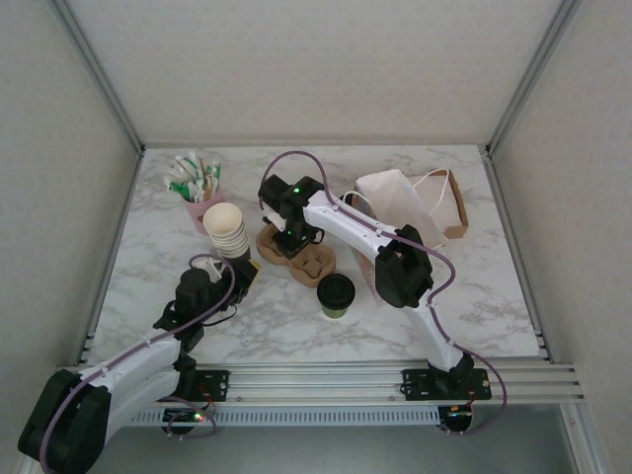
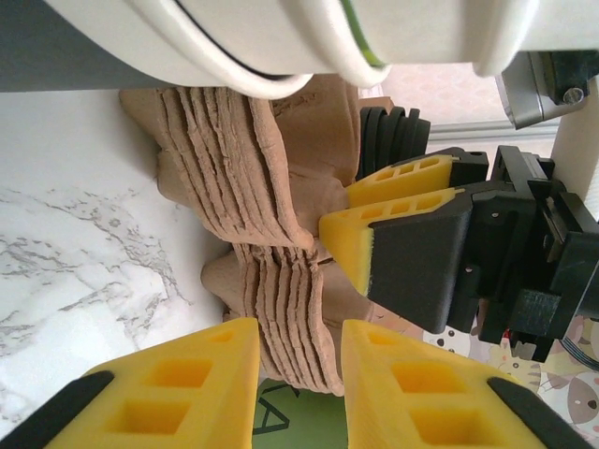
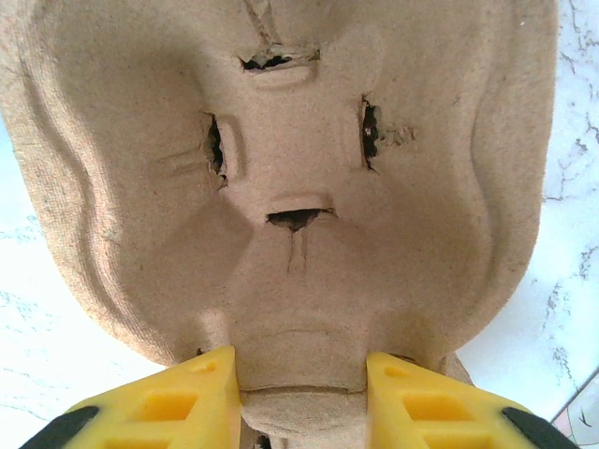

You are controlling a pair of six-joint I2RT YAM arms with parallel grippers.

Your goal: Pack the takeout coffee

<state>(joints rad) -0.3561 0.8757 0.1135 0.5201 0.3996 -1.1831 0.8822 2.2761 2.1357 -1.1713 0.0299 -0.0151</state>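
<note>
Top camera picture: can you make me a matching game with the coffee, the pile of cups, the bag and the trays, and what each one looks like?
Things:
1 takeout coffee
2 stack of paper cups
3 bag
4 cup trays

Looks:
A brown moulded pulp
B black lid, green sides
C white, with loop handles
D cream, no lids

Pairs: 1-B, 2-D, 3-C, 4-A
</note>
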